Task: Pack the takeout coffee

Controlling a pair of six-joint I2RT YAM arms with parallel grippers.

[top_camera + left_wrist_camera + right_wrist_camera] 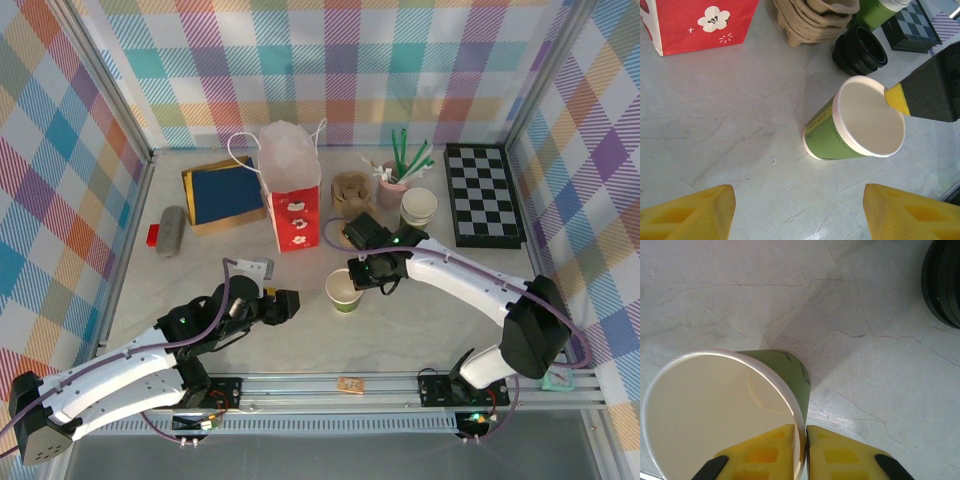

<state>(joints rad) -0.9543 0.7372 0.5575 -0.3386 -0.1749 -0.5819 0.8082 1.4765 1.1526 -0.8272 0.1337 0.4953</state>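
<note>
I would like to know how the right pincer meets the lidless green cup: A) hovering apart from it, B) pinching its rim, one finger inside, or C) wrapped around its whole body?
B: the right pincer has its yellow fingers either side of the wall of the lidless cup, one inside the rim.

paper cup [832, 137]: green wall, cream rim, cream inside
bag [685, 30]: red, white flower print
lids [860, 50]: black
cup trays [810, 20]: tan
board [483, 195]: black-and-white checks
table [715, 125]: pale grey, thin dark veins
walls [60, 150]: pastel plaid
left claw [797, 195]: yellow fingers
right claw [805, 435]: yellow fingers, black behind
</note>
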